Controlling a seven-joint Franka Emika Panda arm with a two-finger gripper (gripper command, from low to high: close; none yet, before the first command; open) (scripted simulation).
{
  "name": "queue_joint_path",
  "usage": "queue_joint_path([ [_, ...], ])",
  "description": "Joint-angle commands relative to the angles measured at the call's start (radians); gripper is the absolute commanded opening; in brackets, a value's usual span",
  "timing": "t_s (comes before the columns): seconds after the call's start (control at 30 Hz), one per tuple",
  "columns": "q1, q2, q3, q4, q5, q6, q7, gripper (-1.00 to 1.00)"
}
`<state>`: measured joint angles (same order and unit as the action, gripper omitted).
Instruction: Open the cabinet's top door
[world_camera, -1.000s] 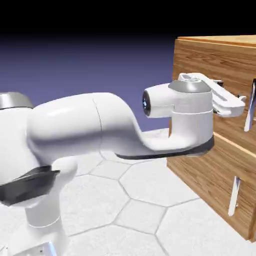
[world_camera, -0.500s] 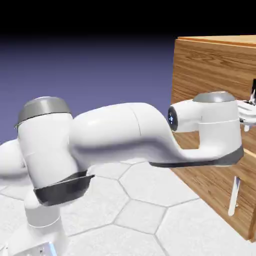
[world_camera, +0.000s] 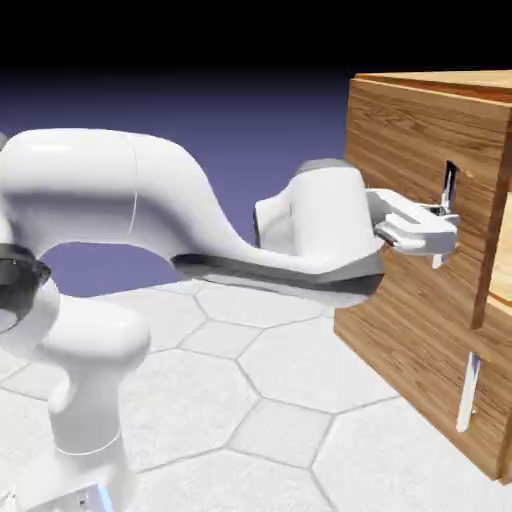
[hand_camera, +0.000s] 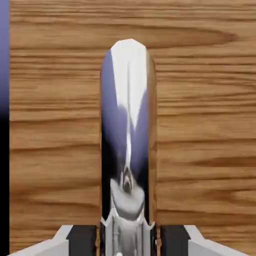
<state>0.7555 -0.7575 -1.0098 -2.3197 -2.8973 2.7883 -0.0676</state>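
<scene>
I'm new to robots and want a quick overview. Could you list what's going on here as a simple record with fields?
Scene: white arm at a wooden cabinet
Pincer: shut on the top door's handle
Top door: swung partly open, its handle edge away from the cabinet front
Lower panel handle: untouched
Floor: white hexagon tiles

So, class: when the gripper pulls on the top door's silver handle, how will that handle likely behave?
The handle looks like polished metal, so probably stiff, not bending. Its glossy surface may be slippery, though the gripper is shut on it. The top door already stands swung out from the cabinet, so it should probably swing rather than slide.
</scene>
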Motion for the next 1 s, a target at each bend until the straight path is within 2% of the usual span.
queue_joint_path([
  [0.0,-0.036,0.010,0.030,-0.016,0.003,-0.003,0.019,-1.00],
  [0.23,-0.290,-0.039,0.253,-0.190,0.170,-0.075,-0.049,-1.00],
  [0.53,-0.583,-0.233,0.571,-0.450,0.532,-0.183,-0.238,-1.00],
  [0.73,-0.689,-0.380,0.753,-0.575,0.793,-0.240,-0.365,-1.00],
  [0.97,-0.721,-0.541,0.938,-0.677,1.097,-0.328,-0.514,-1.00],
])
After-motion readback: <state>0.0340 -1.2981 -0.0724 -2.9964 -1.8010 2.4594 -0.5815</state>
